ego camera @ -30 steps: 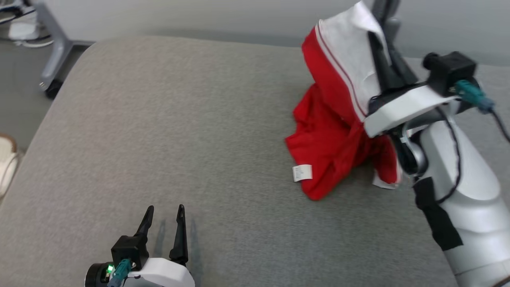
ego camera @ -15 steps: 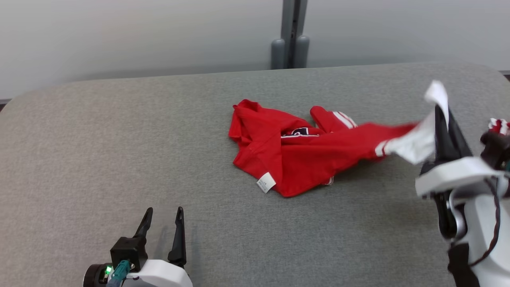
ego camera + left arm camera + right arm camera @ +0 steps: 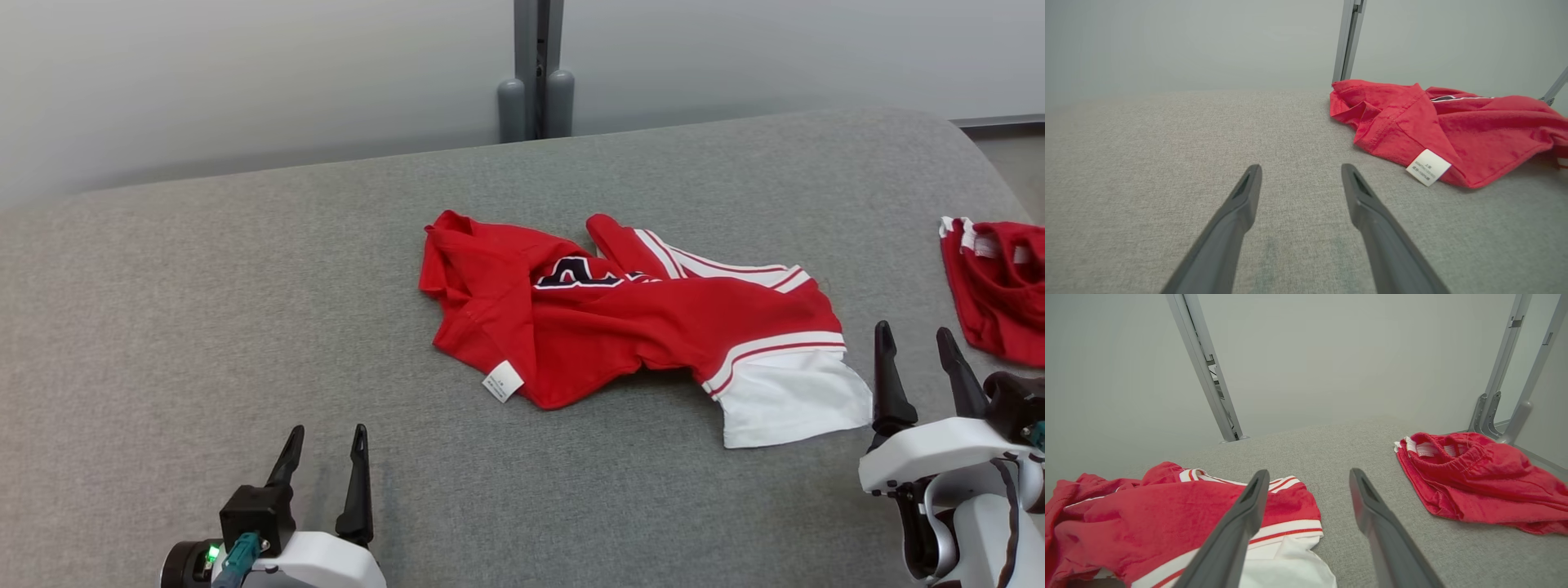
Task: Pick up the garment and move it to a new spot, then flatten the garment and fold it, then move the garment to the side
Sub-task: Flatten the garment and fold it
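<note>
While the left tool (image 3: pixel 327 430) and right tool (image 3: pixel 913 330) gape, the garment (image 3: pixel 620 322) lies crumpled.

The shirt (image 3: pixel 620 327) is bright red, with a white sleeve end (image 3: pixel 788 400) edged in red and white stripes, dark lettering (image 3: pixel 581 273) and a white label (image 3: pixel 502 380). The shorts (image 3: pixel 1000 302) are red with a white-striped waistband. The padded surface (image 3: pixel 245 286) is flecked grey.

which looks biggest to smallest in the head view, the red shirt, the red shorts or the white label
1. red shirt
2. red shorts, though the picture's right edge cuts them off
3. white label
</note>
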Available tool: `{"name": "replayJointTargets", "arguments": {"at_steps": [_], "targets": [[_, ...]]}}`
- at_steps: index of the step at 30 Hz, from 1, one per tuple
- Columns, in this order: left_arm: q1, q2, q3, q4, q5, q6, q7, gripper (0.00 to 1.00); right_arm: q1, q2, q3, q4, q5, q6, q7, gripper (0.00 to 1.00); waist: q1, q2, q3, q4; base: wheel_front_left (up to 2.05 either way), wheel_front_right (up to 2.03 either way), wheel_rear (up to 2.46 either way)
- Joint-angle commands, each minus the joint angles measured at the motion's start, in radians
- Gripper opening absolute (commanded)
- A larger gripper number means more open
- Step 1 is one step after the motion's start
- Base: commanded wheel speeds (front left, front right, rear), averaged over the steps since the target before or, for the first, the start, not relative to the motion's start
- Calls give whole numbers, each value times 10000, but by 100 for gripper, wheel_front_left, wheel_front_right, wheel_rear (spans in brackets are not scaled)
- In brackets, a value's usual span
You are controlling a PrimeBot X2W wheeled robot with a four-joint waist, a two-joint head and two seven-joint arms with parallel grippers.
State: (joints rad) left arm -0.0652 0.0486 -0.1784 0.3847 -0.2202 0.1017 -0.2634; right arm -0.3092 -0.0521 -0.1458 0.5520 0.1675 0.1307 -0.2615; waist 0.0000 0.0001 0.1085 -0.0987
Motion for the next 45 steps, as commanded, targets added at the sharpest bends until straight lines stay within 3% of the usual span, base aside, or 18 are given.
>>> {"name": "replayJointTargets", "arguments": {"at_steps": [1,12,22,34,35,36,37,38,41,45], "targets": [[-111,42,67,8,68,-42,-14,100,115,-25,10,-148,-48,1,-46,100,0,-1,15,-133,0,0,0],[-1503,39,-197,319,285,-265,-14,100,-166,-17,560,-748,462,1,-46,100,0,-1,793,-642,0,0,0],[-3653,45,-1089,2272,-78,-924,-14,100,-468,-17,962,-836,654,1,-46,100,0,-1,1493,-874,0,0,0],[-5129,45,-1996,3869,-856,-1497,-14,100,-659,-19,1198,-872,868,1,-47,100,0,-1,1949,-1046,0,0,0],[-5165,45,-2091,4006,-989,-1535,-14,94,-652,-18,1214,-854,877,1,-47,100,0,-1,1939,-1051,0,0,0],[-5234,45,-2203,4128,-1061,-1569,-14,73,-645,-18,1226,-836,871,1,-47,100,0,-1,1933,-1054,0,0,0],[-5313,45,-2373,4315,-1250,-1600,-14,24,-655,-18,1238,-811,860,1,-47,100,0,-1,1915,-1052,0,0,0],[-5339,45,-2450,4386,-1315,-1590,-14,0,-674,-19,1237,-794,851,1,-47,100,0,-1,1904,-1045,0,0,0],[-5360,45,-2583,4537,-1470,-1616,-12,0,-680,-19,1227,-771,820,1,-47,100,0,-1,1872,-1016,0,0,0],[-5105,45,-2311,3878,-1440,-1275,-14,0,-526,-16,1113,-737,716,1,-47,100,0,-1,1641,-801,0,0,0]]}}
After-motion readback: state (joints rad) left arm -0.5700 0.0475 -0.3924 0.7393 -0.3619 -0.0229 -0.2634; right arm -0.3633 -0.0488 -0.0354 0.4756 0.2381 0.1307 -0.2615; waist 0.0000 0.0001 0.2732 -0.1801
